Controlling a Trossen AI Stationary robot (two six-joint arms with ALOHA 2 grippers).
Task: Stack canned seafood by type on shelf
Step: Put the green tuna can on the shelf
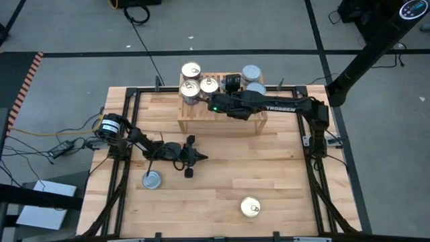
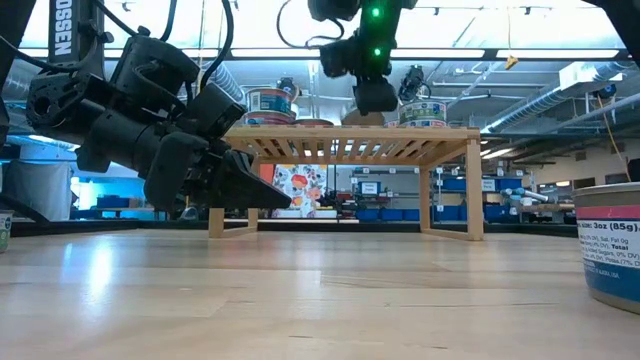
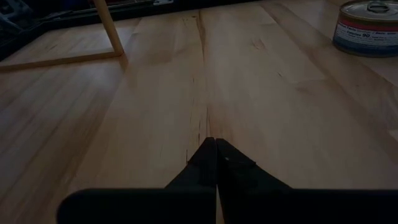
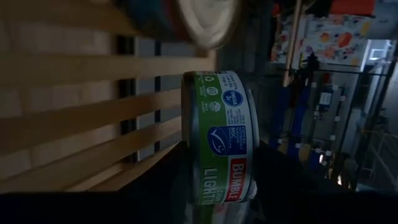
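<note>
The shelf [image 1: 222,115] stands at the table's far middle. On its slatted top sit gold-topped tins [image 1: 191,79] at the left and silver-topped tins [image 1: 252,75] at the right. Between the two groups, over the shelf, my right gripper [image 1: 232,83] is shut on a green-labelled tin [image 4: 219,134]. My left gripper [image 1: 200,158] waits shut, low over the table's left middle, holding nothing. A silver-topped tin [image 1: 153,179] and a gold-topped tin [image 1: 250,207] stand loose on the tabletop. My right gripper pinches the green-labelled tin between its two fingers, one finger [image 4: 283,183] over the tin's top and the other under its bottom [image 4: 186,155]. The fingers reach toward the table's far edge, slanting down. The tin sits upright, close over the slats [image 4: 74,118]; whether it touches them I cannot tell.
The right arm [image 1: 289,106] lies across the shelf's right half, over the near edge. The left wrist view shows the loose gold-topped tin [image 3: 367,28] and a shelf leg [image 3: 109,28]. In the low view, the gold-topped tin [image 2: 610,245] stands close at the right. Bare planks lie between the loose tins.
</note>
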